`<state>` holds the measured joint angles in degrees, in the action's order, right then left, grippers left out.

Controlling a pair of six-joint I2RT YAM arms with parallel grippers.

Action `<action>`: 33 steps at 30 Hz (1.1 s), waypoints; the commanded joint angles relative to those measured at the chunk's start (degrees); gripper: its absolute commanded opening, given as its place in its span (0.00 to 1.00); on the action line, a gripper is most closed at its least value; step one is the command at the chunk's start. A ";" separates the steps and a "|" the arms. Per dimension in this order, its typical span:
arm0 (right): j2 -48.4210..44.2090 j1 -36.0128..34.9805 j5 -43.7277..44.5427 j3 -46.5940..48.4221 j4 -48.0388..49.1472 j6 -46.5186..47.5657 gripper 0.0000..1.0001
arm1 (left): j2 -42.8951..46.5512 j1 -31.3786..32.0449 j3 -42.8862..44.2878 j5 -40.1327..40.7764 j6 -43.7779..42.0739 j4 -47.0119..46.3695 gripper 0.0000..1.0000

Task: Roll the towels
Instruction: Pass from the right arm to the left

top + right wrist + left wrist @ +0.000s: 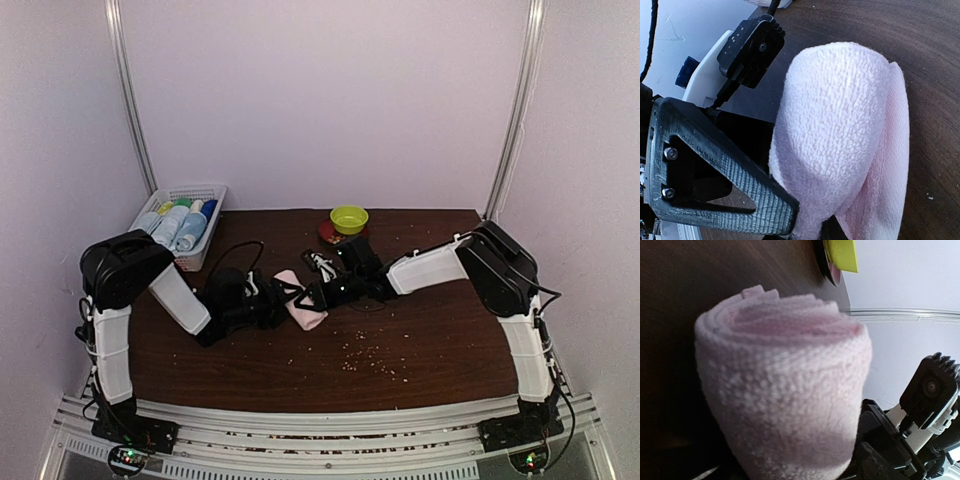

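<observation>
top external: pink towel (300,300) lies already rolled near mid tabletop (440,340), squeezed in between the two arms. its long axis runs roughly far-to-near, slightly diagonal. left wrist view shows the spiral end of the roll facing the far side.

left gripper (272,298) sits at the roll's left flank and right gripper (318,294) at its right flank. both touch or nearly touch it, so neither arm is clearly nearer.

right gripper looks closed narrow on the cloth: in the right wrist view one finger presses the roll's side and the other seems tucked under a layer. left gripper: fingers not shown in its own view, towel fills the frame, so can't tell whether it is wide or gripping.

judgement: roll looks done, and the next move turns on freeing it sideways without unwinding.

room: bare tabletop on the near side and to the right, with crumbs (365,355) scattered there. white basket (215,190) holding pale blue-and-white rolls (178,228) is well apart at the far left. green bowl (349,217) is at the far edge behind the right arm.
</observation>
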<state>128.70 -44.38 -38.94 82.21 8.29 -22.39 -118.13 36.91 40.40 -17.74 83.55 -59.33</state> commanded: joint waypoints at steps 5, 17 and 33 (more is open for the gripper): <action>6.89 -3.70 -5.21 -1.88 -8.32 -1.14 0.00 | -6.07 -0.51 -2.13 3.19 1.71 -2.28 0.70; 7.05 -4.58 -7.14 0.75 -12.07 0.22 0.00 | -4.63 -0.57 1.83 9.58 -7.27 12.32 0.70; 7.62 -4.80 -13.85 3.33 -12.71 1.31 0.00 | -4.61 -0.43 3.28 13.80 -14.03 18.53 0.64</action>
<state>131.46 -44.38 -42.17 87.35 4.93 -20.97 -117.97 37.23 44.27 -10.17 73.76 -52.16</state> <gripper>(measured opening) 0.159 0.660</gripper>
